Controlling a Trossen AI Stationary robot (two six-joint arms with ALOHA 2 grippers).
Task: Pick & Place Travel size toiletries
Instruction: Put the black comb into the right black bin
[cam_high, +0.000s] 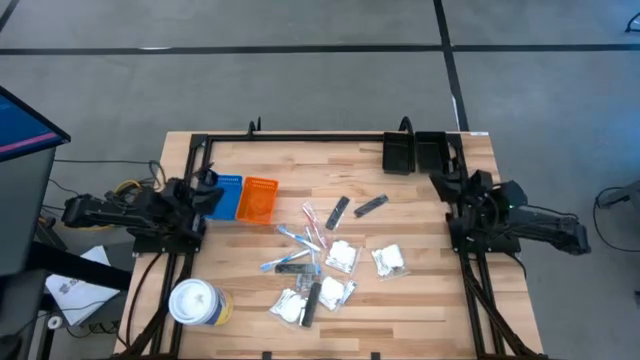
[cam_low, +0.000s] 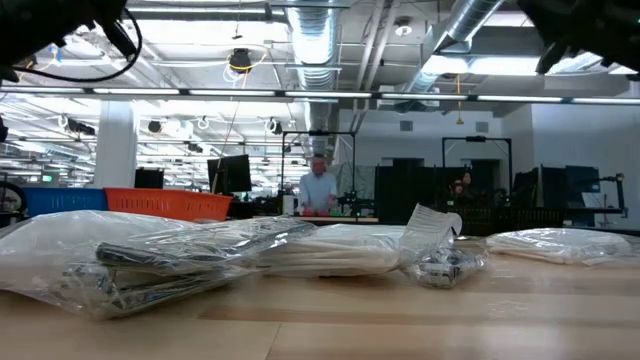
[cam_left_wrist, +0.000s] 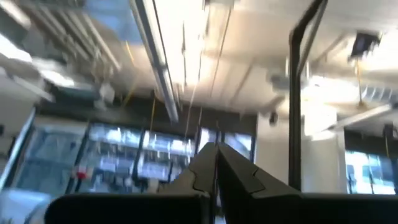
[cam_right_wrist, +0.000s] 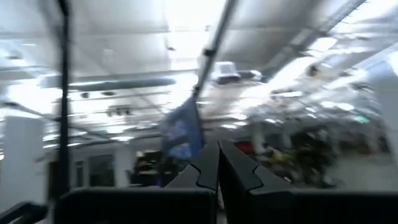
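On the middle of the wooden table (cam_high: 420, 310), the travel size toiletries (cam_high: 318, 262) are lying loose in a little heap, well apart from both arms, so nothing is being carried and they are waiting to be picked. Just beside them the orange tray (cam_high: 260, 199) and blue tray (cam_high: 228, 195) are sitting, likely as the drop spot. The left gripper (cam_left_wrist: 216, 163) and right gripper (cam_right_wrist: 218, 160) are moving, raised well above the table, pinched shut and holding nothing at the table's side edges, leaving lots of open room above the heap.
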